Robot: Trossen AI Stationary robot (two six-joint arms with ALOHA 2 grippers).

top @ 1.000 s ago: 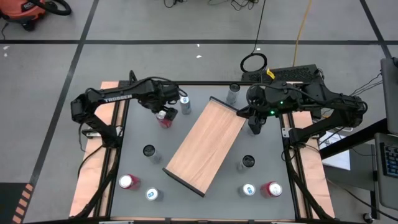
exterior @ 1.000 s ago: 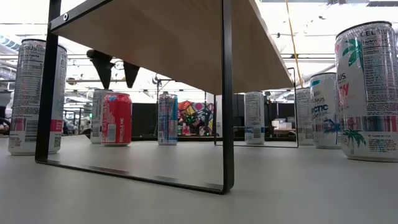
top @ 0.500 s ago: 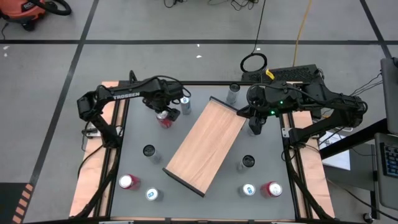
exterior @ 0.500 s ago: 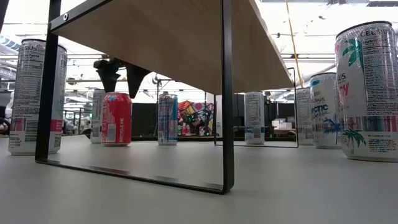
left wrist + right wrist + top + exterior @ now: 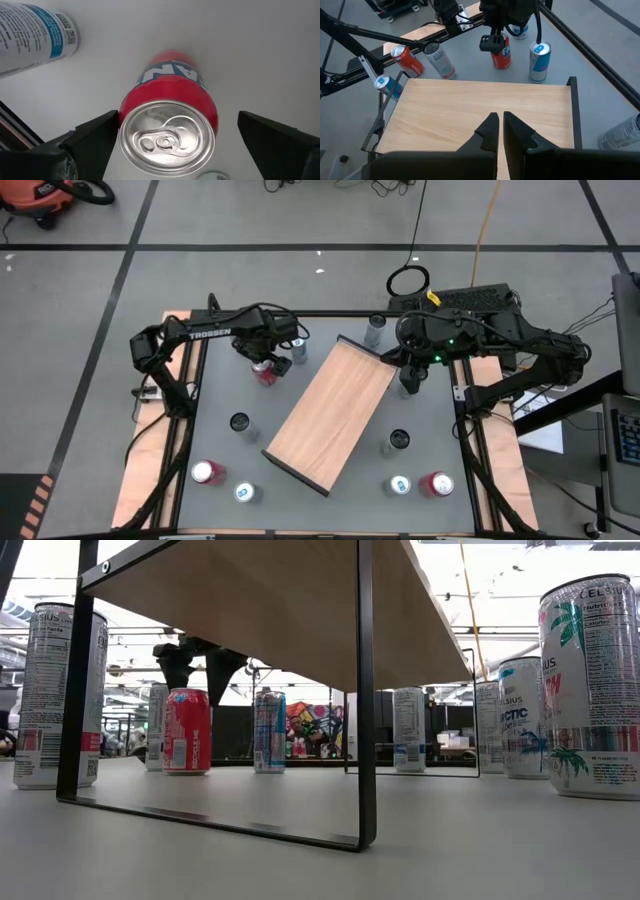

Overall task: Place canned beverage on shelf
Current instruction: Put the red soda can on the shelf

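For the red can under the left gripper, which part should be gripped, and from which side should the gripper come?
Grip the red can on its round side wall, a little below the rim, coming straight down from above. It stands upright on the table, and the open left gripper hangs over its lid with a finger on each side, so closing after descending probably suffices.

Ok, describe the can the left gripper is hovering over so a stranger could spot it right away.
Start at the wooden shelf lying slantwise mid-table, then look off its far left corner. The red can stands upright there, directly under the open left gripper. The neighbouring can is white and blue.
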